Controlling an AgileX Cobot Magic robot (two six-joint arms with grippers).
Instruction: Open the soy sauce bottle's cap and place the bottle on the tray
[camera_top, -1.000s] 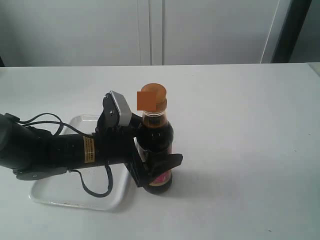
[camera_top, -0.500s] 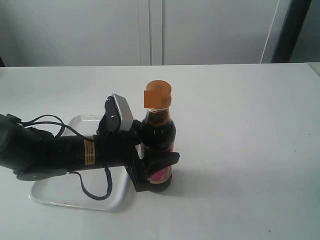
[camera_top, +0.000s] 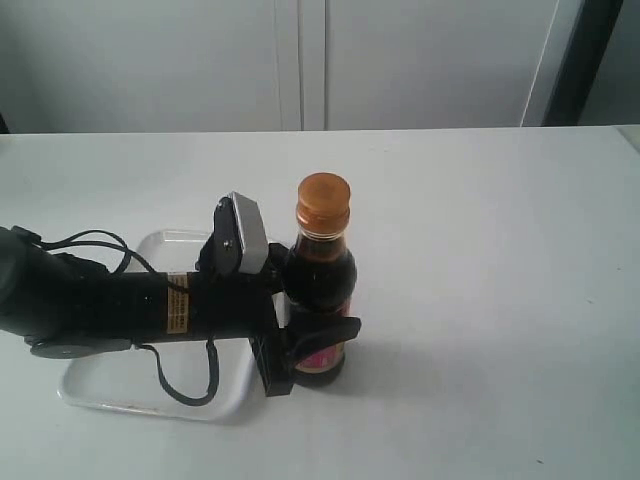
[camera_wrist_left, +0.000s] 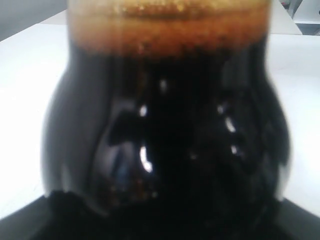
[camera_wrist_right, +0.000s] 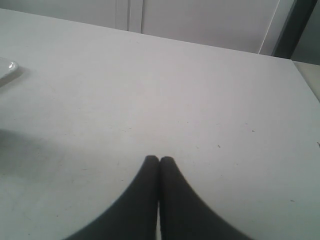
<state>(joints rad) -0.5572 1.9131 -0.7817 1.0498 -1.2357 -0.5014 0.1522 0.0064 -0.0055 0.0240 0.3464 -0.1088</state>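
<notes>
Gripping the soy sauce bottle (camera_top: 325, 270) low on its body, the left tool (camera_top: 318, 322) was clamped on it. The bottle stood upright on the tabletop (camera_top: 480, 300), just right of the tray (camera_top: 120, 390), not on it. The cap (camera_top: 323, 200) was closed. The right tool (camera_wrist_right: 159, 161) had its fingers together and held nothing. Judgement: the clamp should stay firm and the bottle vertical, since a loose hold would let it twist when the cap was worked.
</notes>
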